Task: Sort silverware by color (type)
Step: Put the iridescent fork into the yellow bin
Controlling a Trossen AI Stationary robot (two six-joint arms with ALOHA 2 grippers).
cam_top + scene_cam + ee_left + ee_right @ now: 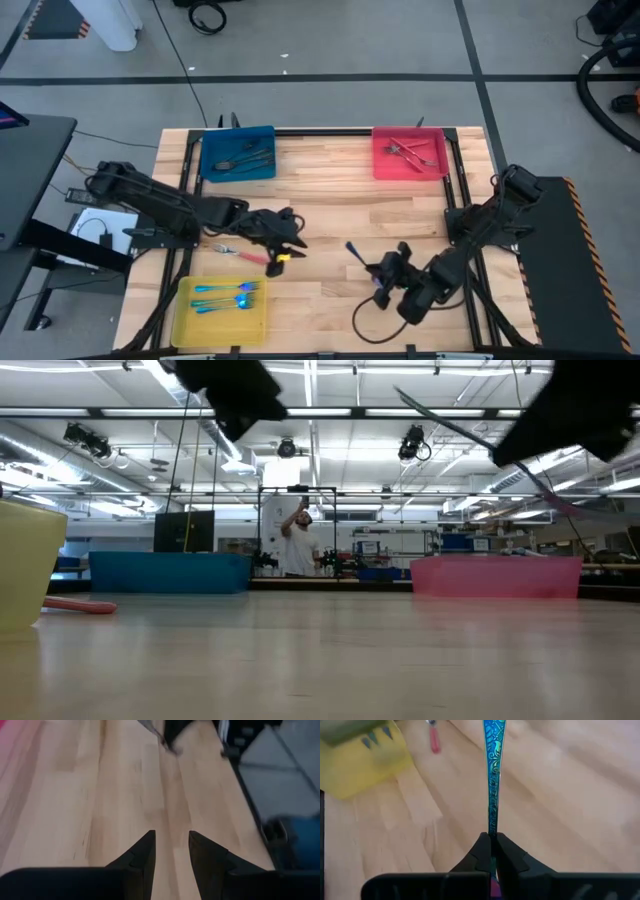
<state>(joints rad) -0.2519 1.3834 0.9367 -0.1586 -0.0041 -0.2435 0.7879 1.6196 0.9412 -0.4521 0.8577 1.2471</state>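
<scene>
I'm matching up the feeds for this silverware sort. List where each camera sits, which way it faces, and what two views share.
High: overhead, facing straight down on the table; both arms show.
Low: at tabletop height, facing level across to the room; dark arm parts enter from above.
Left wrist: behind the open left gripper, facing along bare wood.
Right wrist: behind the right gripper, shut on a blue utensil.
Shared: high and right wrist both show the yellow tray.

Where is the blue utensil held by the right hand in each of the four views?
High view: blue utensil, lower middle, in the right hand.
Low view: thin slanted rod, upper right.
Left wrist view: blurred at the top centre, cannot tell for sure.
Right wrist view: centre, clamped at its base.
Shared landmark: yellow tray.
</scene>
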